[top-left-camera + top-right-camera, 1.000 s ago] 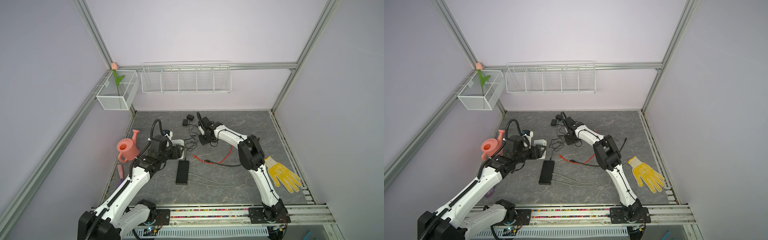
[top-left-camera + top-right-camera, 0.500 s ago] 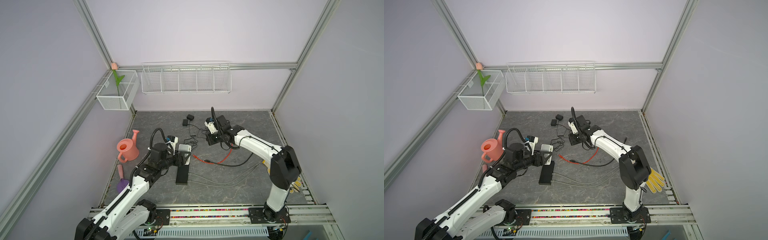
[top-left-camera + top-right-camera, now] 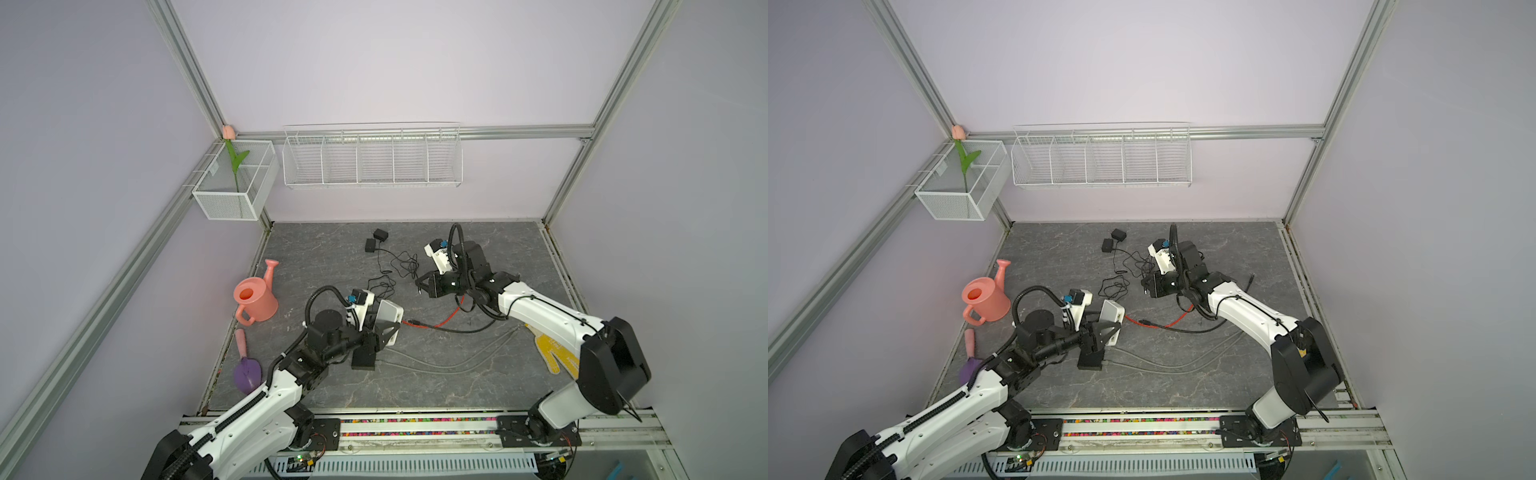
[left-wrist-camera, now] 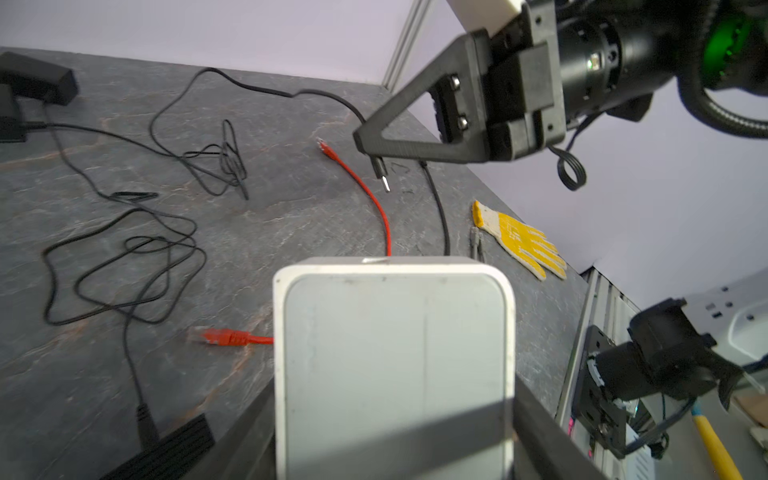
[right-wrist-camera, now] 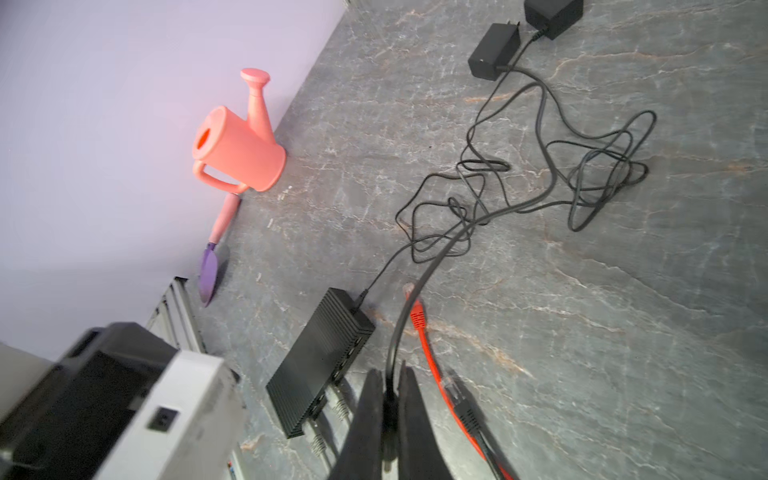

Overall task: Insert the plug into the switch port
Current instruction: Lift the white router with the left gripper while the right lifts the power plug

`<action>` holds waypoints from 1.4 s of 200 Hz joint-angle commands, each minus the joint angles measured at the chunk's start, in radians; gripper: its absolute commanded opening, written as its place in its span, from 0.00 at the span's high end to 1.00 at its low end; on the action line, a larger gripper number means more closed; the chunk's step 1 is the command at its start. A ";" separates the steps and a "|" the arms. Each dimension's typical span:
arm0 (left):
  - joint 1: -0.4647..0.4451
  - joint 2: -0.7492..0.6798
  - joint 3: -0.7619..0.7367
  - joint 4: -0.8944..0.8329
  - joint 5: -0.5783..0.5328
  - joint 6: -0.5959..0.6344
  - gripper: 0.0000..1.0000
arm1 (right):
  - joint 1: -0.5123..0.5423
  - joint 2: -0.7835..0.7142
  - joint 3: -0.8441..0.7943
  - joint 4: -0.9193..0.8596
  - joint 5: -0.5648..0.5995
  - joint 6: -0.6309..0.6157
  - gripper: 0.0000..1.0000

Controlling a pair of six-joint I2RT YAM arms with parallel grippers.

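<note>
Between your right gripper's [image 4: 362, 142] clenched jaws: one black plug [image 4: 381, 171], metal tip protruding past the fingertips, held clear of the grey table [image 3: 478, 245]. Your left gripper [image 3: 383, 323] grasps one white box [image 3: 389, 311], raised off the table, near the plug but apart from it. On the table beneath: one black ribbed unit [image 5: 320, 361], one red cable [image 4: 376, 203].

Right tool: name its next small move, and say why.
Probably carry the plug toward the white switch and line it up with the small port on its side. The right tool is shut on the plug, held in the air apart from the switch, which the left tool grips above the table; nothing is inserted yet.
</note>
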 commanded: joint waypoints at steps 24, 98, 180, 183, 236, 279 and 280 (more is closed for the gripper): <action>-0.054 -0.025 -0.099 0.323 0.003 0.112 1.00 | 0.000 -0.179 -0.125 0.290 -0.103 0.118 0.92; -0.129 0.018 -0.112 0.458 0.022 0.151 1.00 | 0.079 -0.334 -0.337 0.632 -0.235 0.215 0.93; -0.176 -0.002 -0.162 0.582 0.012 0.107 1.00 | 0.177 -0.453 -0.408 0.661 -0.203 0.199 0.93; -0.179 -0.003 -0.163 0.586 0.012 0.107 1.00 | 0.182 -0.458 -0.412 0.662 -0.199 0.198 0.93; -0.324 -0.021 -0.163 0.611 -0.103 0.194 1.00 | 0.215 -0.526 -0.437 0.664 -0.171 0.188 0.93; -0.419 -0.034 -0.141 0.559 -0.193 0.295 1.00 | 0.240 -0.549 -0.431 0.634 -0.169 0.150 0.93; -0.420 -0.035 -0.141 0.559 -0.195 0.298 1.00 | 0.241 -0.549 -0.431 0.633 -0.170 0.149 0.93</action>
